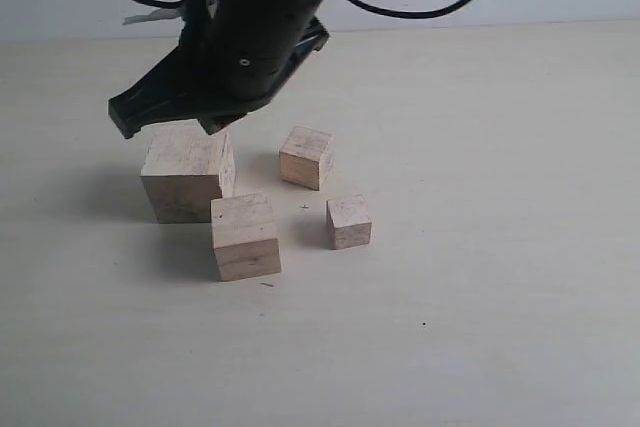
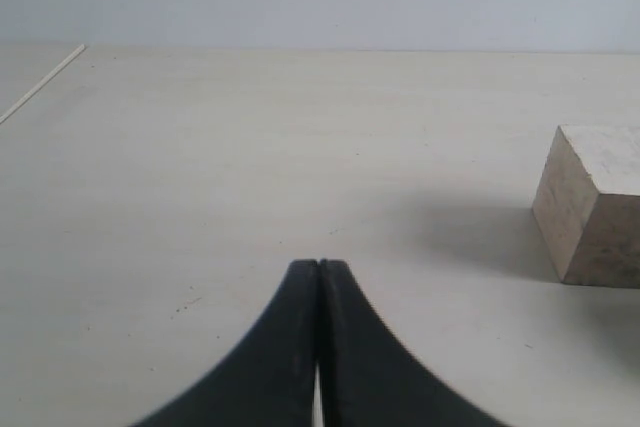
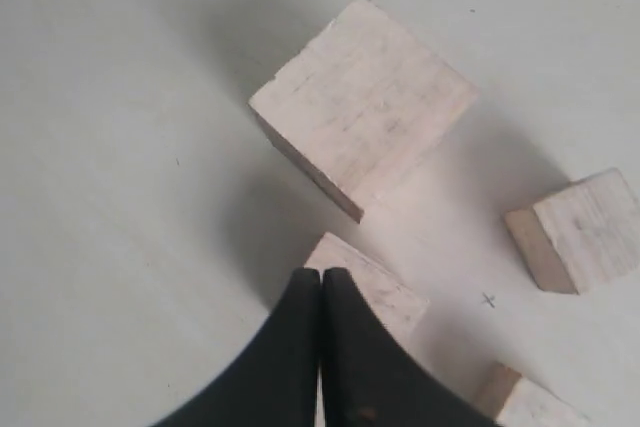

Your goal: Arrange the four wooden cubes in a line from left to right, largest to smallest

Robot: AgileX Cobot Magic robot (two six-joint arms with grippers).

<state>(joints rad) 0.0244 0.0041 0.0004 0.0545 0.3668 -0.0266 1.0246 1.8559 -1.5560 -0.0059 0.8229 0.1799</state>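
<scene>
- The four wooden cubes sit bunched left of centre in the exterior view and are not yet in a row. The largest cube [image 1: 187,172] is at the left, and the second cube [image 1: 245,237] is just below and right of it. The third cube [image 1: 306,157] is nearer the middle, with the smallest cube [image 1: 349,222] to its lower right.
- The right gripper [image 3: 320,282] hangs above the second cube, jaws pressed together and holding nothing.
- The left gripper [image 2: 319,269] is likewise closed and empty, well above the bare table [image 2: 200,147].
- Coming down with the jaws closed would shove a cube rather than grasp it, scattering the cluster.
- The largest and second cubes sit very close, and I cannot tell if they touch. A finger forced between them could knock the largest askew.
- The third and smallest cubes look near in size, so misjudging them would swap the order.
</scene>
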